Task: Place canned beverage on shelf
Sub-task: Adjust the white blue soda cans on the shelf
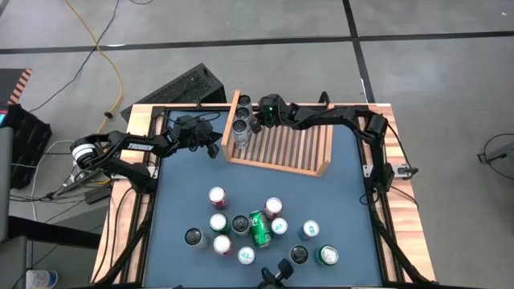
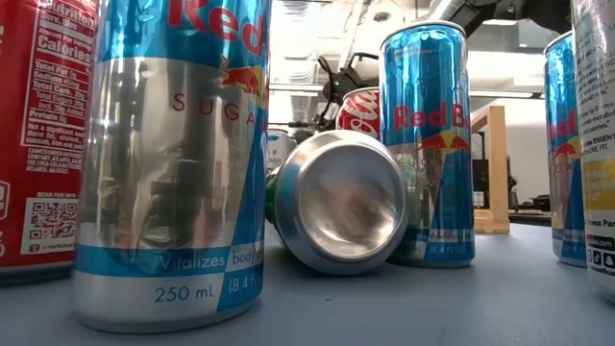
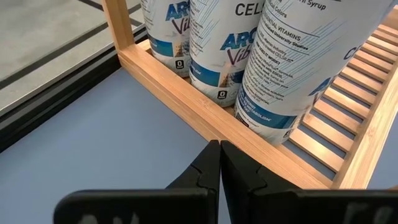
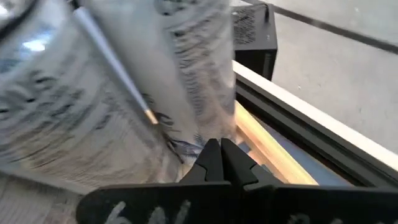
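The shelf (image 1: 281,144), a light wooden slatted tray, lies on the far half of the blue table. Three white cans (image 1: 241,120) stand upright in its left end. My right gripper (image 1: 259,119) reaches in from the far right. It is shut, and its tips (image 4: 219,149) sit low beside one of those cans (image 4: 155,93). My left gripper (image 1: 214,148) is also shut. It waits above the table just outside the shelf's left wall (image 3: 186,87), its tips (image 3: 219,149) a little short of the wood. Several more cans (image 1: 257,229) stand on the near half; a green one lies on its side. My right gripper's shut fingertips (image 4: 211,155) are at the lower side wall (image 4: 186,134) of a white can in the shelf's left end. They come slanting down from the far right. I cannot tell whether they touch it. The can stands on the slats.
The shelf's slats (image 1: 301,144) to the right of the three cans are bare. In the low view, tall blue-and-silver cans (image 2: 168,163) and a lying can's bottom (image 2: 346,202) fill the near table. A black device (image 1: 181,88) sits beyond the far left corner.
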Robot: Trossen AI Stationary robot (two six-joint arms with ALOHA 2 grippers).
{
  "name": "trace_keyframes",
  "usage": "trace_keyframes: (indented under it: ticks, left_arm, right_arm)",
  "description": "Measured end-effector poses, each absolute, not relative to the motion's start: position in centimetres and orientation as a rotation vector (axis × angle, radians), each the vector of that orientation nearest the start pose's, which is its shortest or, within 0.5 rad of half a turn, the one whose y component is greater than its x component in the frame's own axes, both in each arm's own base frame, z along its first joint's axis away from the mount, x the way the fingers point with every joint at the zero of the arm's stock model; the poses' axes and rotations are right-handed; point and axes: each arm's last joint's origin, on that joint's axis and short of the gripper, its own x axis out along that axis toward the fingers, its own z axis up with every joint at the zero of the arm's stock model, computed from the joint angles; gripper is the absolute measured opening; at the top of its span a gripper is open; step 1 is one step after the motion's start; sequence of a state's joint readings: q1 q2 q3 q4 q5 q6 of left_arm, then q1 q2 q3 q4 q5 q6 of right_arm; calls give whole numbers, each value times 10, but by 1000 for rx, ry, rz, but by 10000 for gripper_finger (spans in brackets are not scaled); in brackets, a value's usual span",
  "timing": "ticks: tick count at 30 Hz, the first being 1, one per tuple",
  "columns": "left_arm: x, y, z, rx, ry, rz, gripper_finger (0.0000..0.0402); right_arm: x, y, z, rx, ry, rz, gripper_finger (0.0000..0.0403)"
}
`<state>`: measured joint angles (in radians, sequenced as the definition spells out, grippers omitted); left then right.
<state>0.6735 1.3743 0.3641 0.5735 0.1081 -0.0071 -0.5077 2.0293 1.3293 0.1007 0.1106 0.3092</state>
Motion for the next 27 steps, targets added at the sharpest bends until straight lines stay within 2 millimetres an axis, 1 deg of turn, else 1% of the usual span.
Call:
trace_keyframes:
  ticks: [4,10,13,17,24,27]
  left_arm:
    - [187,145,146,-168,409,557,0]
    - [187,146,146,-166,404,558,0]
    - [188,146,147,-162,396,560,0]
    - [188,146,148,-159,390,561,0]
    - [188,146,148,-161,392,561,0]
    - [188,146,147,-165,397,556,0]
  right_arm:
    - [381,-224,173,521,485,-679,0]
    - [380,-229,175,558,459,-672,0]
    - [384,-230,180,556,443,-635,0]
    - [387,-230,185,549,457,-630,0]
    - [386,-230,185,531,487,-630,0]
    - [381,-224,195,509,531,-621,0]
